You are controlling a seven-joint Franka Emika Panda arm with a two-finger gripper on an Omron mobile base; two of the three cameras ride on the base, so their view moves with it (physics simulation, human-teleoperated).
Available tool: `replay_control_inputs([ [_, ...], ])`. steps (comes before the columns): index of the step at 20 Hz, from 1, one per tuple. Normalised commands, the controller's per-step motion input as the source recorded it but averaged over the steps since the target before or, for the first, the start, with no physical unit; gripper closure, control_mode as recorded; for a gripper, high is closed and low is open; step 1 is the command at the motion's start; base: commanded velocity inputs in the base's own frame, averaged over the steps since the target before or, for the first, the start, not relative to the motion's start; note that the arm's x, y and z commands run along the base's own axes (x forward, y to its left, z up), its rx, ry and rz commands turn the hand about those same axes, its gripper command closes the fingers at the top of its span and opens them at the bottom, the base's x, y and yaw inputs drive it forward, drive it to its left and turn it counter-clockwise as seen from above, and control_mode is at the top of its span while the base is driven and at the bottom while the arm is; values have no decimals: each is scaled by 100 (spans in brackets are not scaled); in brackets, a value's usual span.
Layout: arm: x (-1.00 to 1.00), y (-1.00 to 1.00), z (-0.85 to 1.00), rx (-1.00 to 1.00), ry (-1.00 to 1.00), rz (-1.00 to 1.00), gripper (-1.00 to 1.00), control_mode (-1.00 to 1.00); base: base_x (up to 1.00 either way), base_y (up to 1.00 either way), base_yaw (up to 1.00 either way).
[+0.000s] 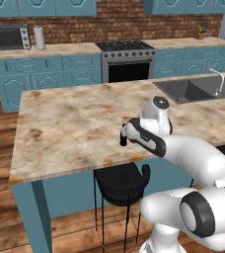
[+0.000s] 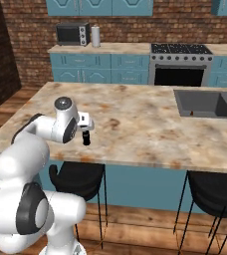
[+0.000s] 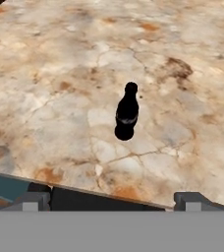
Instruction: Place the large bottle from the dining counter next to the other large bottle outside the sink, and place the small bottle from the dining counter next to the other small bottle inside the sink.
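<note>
Kitchen, simulated: brick wall (image 1: 119, 20), teal cabinets (image 1: 40, 71), oven range (image 1: 127, 59), microwave (image 1: 10, 37), island counter (image 1: 70, 128) with sink (image 1: 196, 89), faucet (image 1: 218, 81), black stools (image 2: 210, 199).

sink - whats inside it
In the right base view a small reddish-brown bottle stands in the sink near its front wall. The faucet arches over the basin. The near floor is hidden by the counter edge.

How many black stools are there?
2: the left stool tucked under the dining counter near the robot, the right stool below the sink. More may be hidden.
</note>
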Motion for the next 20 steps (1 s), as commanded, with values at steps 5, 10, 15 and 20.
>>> replay_control_inputs([
  [5, 0, 4, -5, 0, -7, -1, -100, -100, 0, 0, 0],
  [10, 0, 6, -4, 0, -8, -1, -100, -100, 0, 0, 0],
  [15, 6, 2, -5, 0, -2, 0, -100, -100, 0, 0, 0],
  [20, 17, 0, -10, 0, 0, 0, -100, -100, 0, 0, 0],
])
